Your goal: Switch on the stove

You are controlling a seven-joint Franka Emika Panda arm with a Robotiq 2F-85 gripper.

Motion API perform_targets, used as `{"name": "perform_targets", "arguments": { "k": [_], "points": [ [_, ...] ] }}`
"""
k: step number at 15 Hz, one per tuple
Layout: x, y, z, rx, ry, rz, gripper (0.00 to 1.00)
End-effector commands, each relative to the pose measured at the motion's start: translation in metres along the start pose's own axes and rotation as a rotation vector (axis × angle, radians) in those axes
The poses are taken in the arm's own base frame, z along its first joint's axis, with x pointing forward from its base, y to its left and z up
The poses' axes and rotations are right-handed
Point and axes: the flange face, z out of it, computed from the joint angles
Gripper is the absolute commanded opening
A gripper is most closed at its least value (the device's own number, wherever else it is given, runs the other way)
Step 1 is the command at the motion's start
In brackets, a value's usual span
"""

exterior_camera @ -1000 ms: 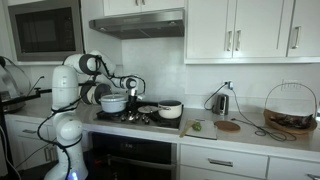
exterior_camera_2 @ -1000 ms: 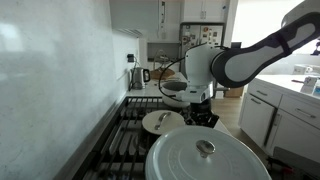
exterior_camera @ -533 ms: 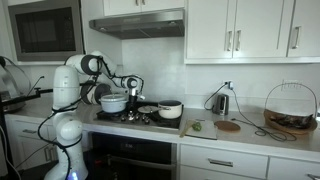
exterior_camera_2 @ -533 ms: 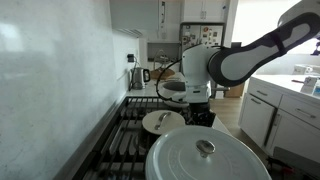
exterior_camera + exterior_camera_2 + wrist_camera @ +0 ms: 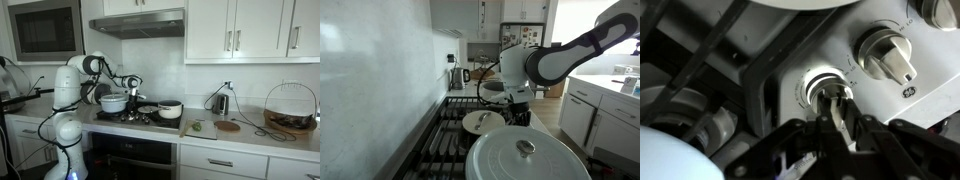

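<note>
The kitchen had white cabinets (image 5: pixel 235 30) above a pale counter (image 5: pixel 250 134), with a grey hood (image 5: pixel 137 24) and a dark microwave (image 5: pixel 45 30) on the wall. The stove (image 5: pixel 135 117) sat in the counter below the hood, just beside the white robot arm (image 5: pixel 75 85). On it stood a white lidded pot (image 5: pixel 113 102) and a white open pan (image 5: pixel 170 110). Farther along the counter were a kettle (image 5: pixel 220 102), a cutting board (image 5: pixel 197 127) and a wire basket (image 5: pixel 290 108), all well apart from the arm.

The exterior view along the stove (image 5: pixel 445 140) showed its dark grates beside a white wall (image 5: pixel 370 70), a large white lid (image 5: pixel 525 155) filling the foreground, a smaller lid behind it, and a fridge (image 5: pixel 520 35) at the far end. There the arm (image 5: pixel 565 58) reached down over the front edge, but the fingers (image 5: pixel 520 113) were too dark to read.

The wrist view showed the front panel of the stove (image 5: pixel 890 105). The fingers (image 5: pixel 844 110) seemed to pinch a shiny round knob (image 5: pixel 830 86) from both sides, pressed against it. A second knob (image 5: pixel 888 55) stood free just beside it.
</note>
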Motion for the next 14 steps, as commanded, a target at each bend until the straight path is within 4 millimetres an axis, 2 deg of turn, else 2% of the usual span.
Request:
{"name": "perform_targets", "arguments": {
  "k": [1, 4, 5, 6, 11, 12, 13, 14],
  "points": [
    [-0.013, 0.01, 0.018, 0.134, 0.01, -0.106, 0.05],
    [-0.019, 0.017, 0.022, 0.226, -0.018, -0.223, 0.05],
    [-0.018, 0.018, 0.021, 0.261, -0.024, -0.26, 0.45],
    [-0.014, 0.021, 0.021, 0.294, -0.031, -0.299, 0.46],
    [-0.008, 0.018, 0.022, 0.466, -0.121, -0.481, 0.81],
    [-0.01, 0.012, 0.023, 0.512, -0.138, -0.507, 0.9],
    [-0.021, -0.002, 0.023, 0.555, -0.147, -0.509, 0.97],
    [-0.033, -0.016, 0.023, 0.576, -0.152, -0.507, 1.0]
  ]
}}
